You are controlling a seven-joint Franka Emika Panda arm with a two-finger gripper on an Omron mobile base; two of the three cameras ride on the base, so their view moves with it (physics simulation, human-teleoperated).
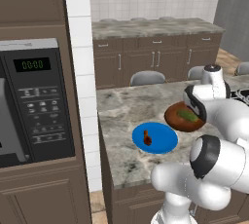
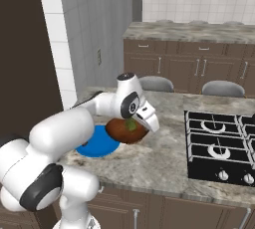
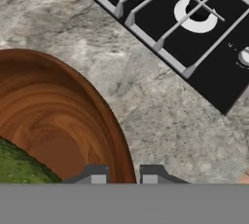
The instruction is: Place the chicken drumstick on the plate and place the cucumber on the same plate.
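A round bright-blue plate (image 1: 163, 142) lies flat on my counter. A small reddish-brown chicken drumstick (image 1: 147, 139) rests on it, left of centre. Just beside the plate, a green oblong cucumber (image 1: 186, 116) lies inside a brown wooden bowl (image 1: 176, 119).

Glossy white rounded arm segments with dark grey joint rings

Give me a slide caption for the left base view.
Drumstick lies on the blue plate; cucumber sits in the wooden bowl beside it, under the arm.
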